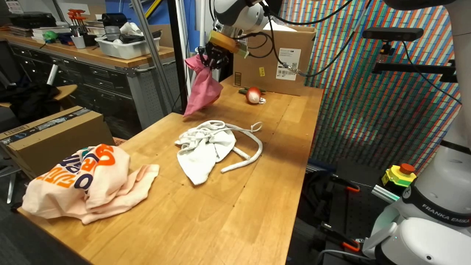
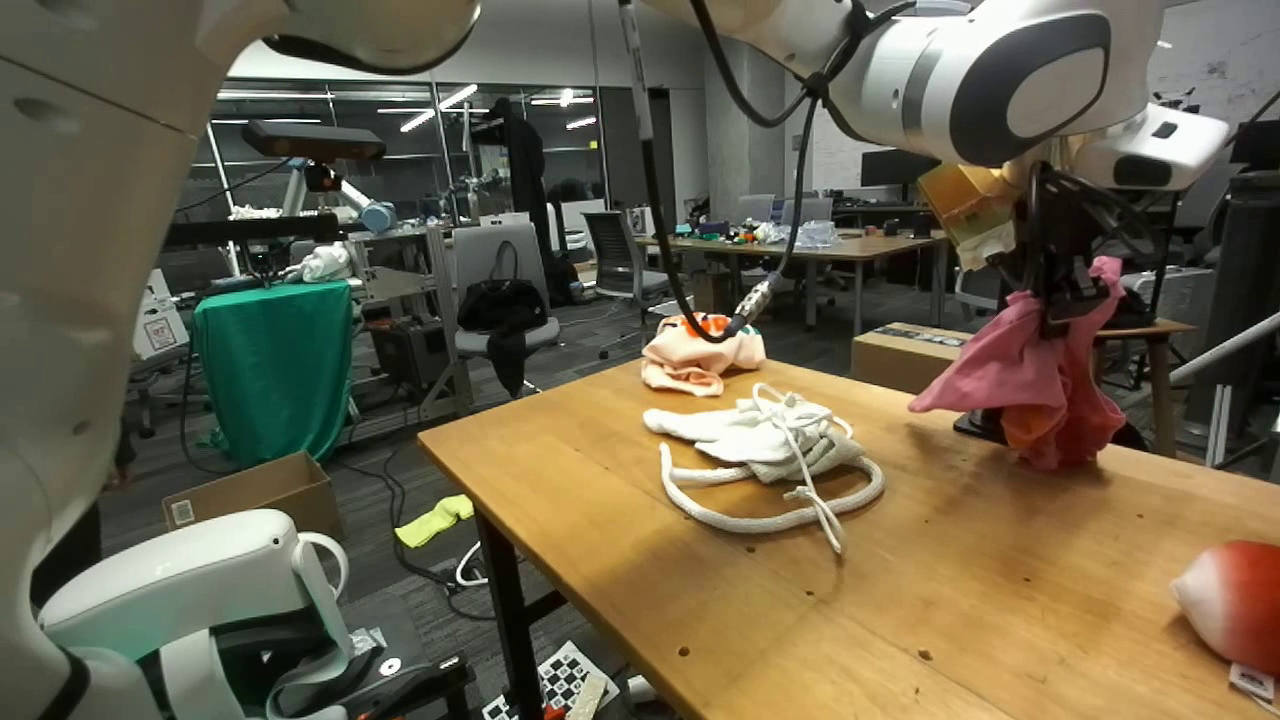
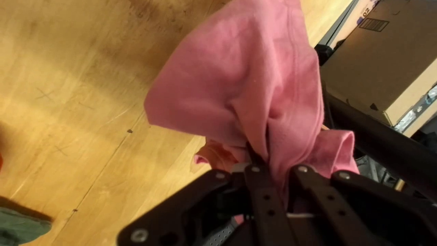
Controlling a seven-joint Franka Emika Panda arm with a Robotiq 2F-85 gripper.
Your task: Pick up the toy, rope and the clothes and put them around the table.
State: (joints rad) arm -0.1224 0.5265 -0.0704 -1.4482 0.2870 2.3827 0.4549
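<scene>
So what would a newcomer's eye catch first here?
Probably the pink cloth, hanging from the end effector near the edge of the table. Next, the white cloth and rope together mid-table, and the boldly lettered cream cloth at one corner. The red toy sits near the cardboard box.

Pink cloth (image 1: pixel 203 90) hanging, printed cream cloth (image 1: pixel 99 186) crumpled, rope (image 1: pixel 260 146) looped across white cloth (image 1: pixel 201 159); toy (image 1: pixel 254 95) (reddish) on table (image 1: pixel 235 217)

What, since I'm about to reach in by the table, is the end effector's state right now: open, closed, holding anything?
End effector: closed, holding the bunched pink cloth, which hangs below it.
</scene>
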